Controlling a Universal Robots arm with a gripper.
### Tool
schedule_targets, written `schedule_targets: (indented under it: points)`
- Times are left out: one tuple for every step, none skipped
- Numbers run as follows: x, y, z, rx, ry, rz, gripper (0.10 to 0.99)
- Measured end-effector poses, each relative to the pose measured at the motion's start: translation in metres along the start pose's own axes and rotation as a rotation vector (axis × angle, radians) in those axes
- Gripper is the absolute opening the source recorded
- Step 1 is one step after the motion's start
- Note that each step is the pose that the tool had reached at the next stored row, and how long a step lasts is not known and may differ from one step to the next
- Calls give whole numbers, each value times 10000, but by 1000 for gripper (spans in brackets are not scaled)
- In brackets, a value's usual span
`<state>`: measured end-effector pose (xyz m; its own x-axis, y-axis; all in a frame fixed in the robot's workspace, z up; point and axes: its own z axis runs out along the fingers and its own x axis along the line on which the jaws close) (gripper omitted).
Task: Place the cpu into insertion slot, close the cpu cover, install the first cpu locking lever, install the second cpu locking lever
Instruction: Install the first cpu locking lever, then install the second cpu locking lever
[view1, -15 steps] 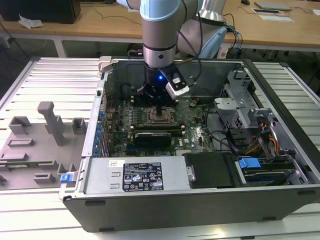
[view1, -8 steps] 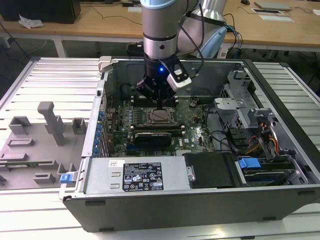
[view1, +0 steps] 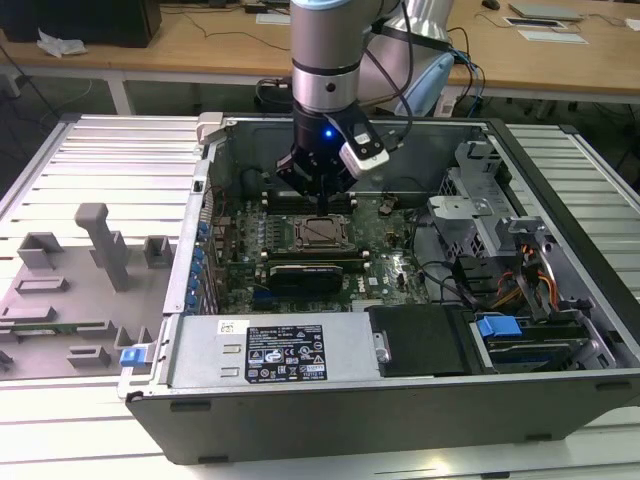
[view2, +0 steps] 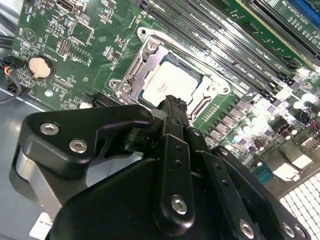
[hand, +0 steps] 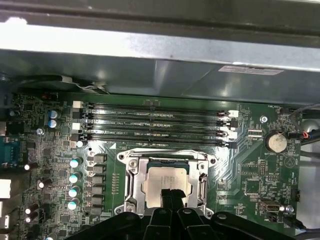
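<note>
1. cpu (hand: 166, 181) seated flat in the slot (hand: 131, 186), silvery top facing up, edges square with the socket frame; square, so no long axis to tell.
2. cover (hand: 202, 176) down over the cpu, metal frame around the chip's raised centre showing through the window; seen so in both wrist views, cpu (view2: 169, 80) and cover (view2: 141, 60) again.
3. in the exterior view, socket with cpu (view1: 320, 231) in the middle of the green board (view1: 240, 240), just below the gripper (view1: 315, 185).
4. gripper (hand: 171, 194) hanging over the near edge of the cpu, fingers drawn close together, tips nearly meeting, holding nothing; touching the chip or not, cannot tell.
5. same tips (view2: 172, 102) in the second wrist view, narrow, at the cpu's edge.
6. long black memory slots (hand: 155, 125) lying parallel just beside the socket; round coin cell (hand: 276, 141) farther off on the board.
7. board flat on the floor of an open computer case (view1: 400, 400), lying on a ribbed metal table (view1: 90, 160).
8. grey fixture plate (view1: 70, 290) with blocks to the exterior view's left of the case; wooden desks (view1: 200, 45) behind.
</note>
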<state>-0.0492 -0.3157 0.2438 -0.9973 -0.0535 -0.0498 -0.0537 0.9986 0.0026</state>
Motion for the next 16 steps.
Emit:
schedule_targets:
  points:
    - [0, 0, -4, -2, 0, 0, 106]
    - [-1, 0, -4, -4, -2, -1, 106]
    - [-1, 0, -4, -4, -1, -2, 106]
    - [-1, 0, -6, -3, -1, -1, 106]
    - [-1, 0, -6, -2, -1, -2, 106]
    - [-1, 0, -7, -2, -1, -2, 106]
    - [-1, 0, -7, -2, 0, -1, 106]
    - [-1, 0, -7, -3, 0, -2, 106]
    - [-1, 0, -7, -2, 0, -2, 106]
    - [-1, 0, -7, -2, 0, -2, 106]
    - [-1, 0, -8, -3, 0, -2, 106]
    - [-1, 0, -8, -2, -1, -1, 106]
    - [-1, 0, -8, -2, -1, -1, 106]
    - [-1, 0, -9, -2, -1, -1, 106]
    - [-1, 0, -9, -2, 0, -2, 106]
    - [-1, 0, -13, 1, 2, -2, 106]
